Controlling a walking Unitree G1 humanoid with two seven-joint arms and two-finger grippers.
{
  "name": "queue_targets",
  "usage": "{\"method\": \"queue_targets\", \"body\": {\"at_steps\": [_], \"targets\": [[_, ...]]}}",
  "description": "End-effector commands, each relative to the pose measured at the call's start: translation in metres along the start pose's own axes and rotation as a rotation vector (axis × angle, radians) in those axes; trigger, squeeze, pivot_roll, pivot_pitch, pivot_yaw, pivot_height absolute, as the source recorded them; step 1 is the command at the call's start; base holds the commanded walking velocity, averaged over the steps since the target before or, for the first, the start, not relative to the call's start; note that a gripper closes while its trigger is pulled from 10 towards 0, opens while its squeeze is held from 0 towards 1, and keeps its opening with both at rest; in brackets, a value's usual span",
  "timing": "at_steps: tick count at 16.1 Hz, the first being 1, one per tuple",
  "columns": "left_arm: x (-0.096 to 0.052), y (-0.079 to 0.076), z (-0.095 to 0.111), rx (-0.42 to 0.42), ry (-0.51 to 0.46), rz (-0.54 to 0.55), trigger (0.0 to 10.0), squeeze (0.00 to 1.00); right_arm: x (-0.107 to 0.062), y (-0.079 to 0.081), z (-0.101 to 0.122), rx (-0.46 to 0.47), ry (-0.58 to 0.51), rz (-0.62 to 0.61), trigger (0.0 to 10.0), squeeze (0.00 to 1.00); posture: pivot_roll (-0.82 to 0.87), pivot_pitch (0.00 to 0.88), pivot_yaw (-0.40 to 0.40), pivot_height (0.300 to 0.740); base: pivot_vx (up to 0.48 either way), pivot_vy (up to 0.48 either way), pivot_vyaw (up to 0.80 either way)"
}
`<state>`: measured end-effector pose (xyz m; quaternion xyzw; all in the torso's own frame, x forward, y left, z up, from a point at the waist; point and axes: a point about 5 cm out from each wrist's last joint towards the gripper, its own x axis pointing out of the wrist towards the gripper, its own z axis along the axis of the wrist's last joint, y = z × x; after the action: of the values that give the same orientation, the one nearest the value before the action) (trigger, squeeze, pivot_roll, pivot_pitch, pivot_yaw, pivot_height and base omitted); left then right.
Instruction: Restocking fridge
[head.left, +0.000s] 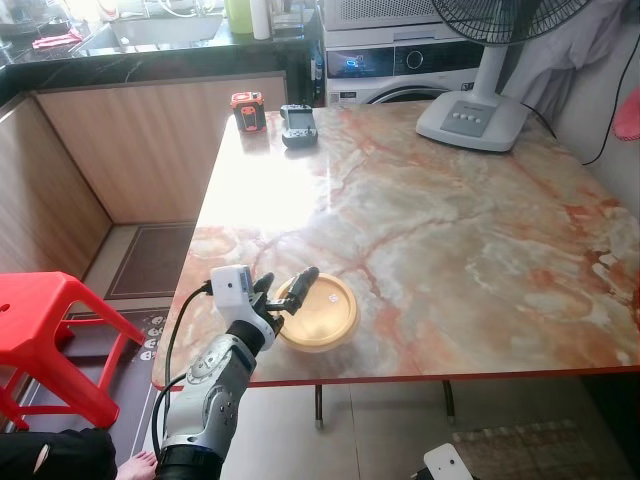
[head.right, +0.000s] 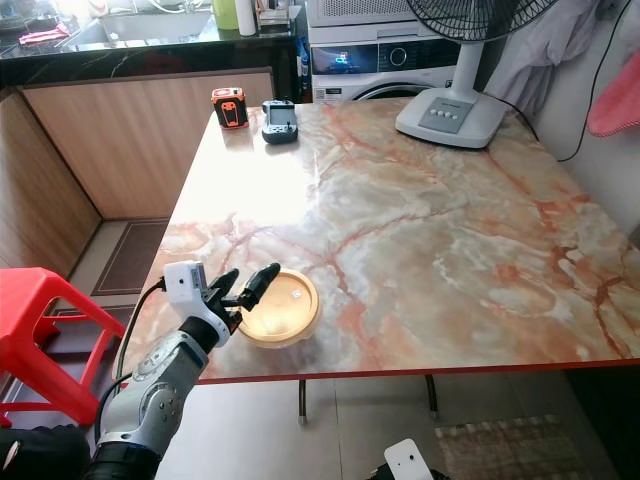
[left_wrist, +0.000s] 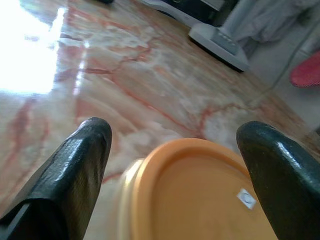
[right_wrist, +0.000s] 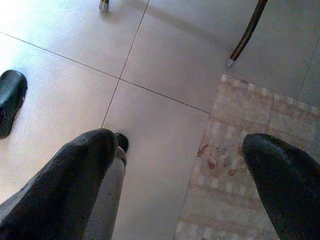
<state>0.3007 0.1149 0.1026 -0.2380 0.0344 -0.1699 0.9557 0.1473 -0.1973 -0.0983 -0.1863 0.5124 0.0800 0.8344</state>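
We see the round yellow container (head.left: 318, 312) sitting near the front left edge of the marble table (head.left: 450, 230). Our left gripper (head.left: 287, 296) reaches it from the left, fingers spread wide, one over its lid. Our right gripper (right_wrist: 175, 170) hangs over the floor tiles (right_wrist: 150, 60), fingers apart.

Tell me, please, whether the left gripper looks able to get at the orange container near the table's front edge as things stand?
Probably yes: the left gripper is open right at the orange container, one finger over its lid, with nothing between them.
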Motion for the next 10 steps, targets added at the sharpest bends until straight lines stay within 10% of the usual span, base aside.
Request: {"method": "queue_targets", "body": {"at_steps": [1, 2, 10], "targets": [[-0.001, 0.007, -0.001, 0.003, 0.014, 0.036, 10.0, 0.48, 0.000, 0.002, 0.000, 0.012, -0.005, 0.005, 10.0, 0.00, -0.01, 0.000, 0.061, 0.740, 0.000, 0.000, 0.00], [-0.001, 0.009, -0.001, -0.018, 0.008, 0.058, 10.0, 0.00, 0.000, 0.002, 0.000, 0.013, -0.005, 0.004, 10.0, 0.00, -0.02, 0.000, 0.062, 0.740, 0.000, 0.000, 0.00], [0.005, 0.010, -0.012, -0.149, 0.053, 0.028, 10.0, 0.00, 0.000, 0.001, 0.000, 0.010, -0.004, 0.001, 10.0, 0.00, -0.02, 0.000, 0.059, 0.740, 0.000, 0.000, 0.00]]}}
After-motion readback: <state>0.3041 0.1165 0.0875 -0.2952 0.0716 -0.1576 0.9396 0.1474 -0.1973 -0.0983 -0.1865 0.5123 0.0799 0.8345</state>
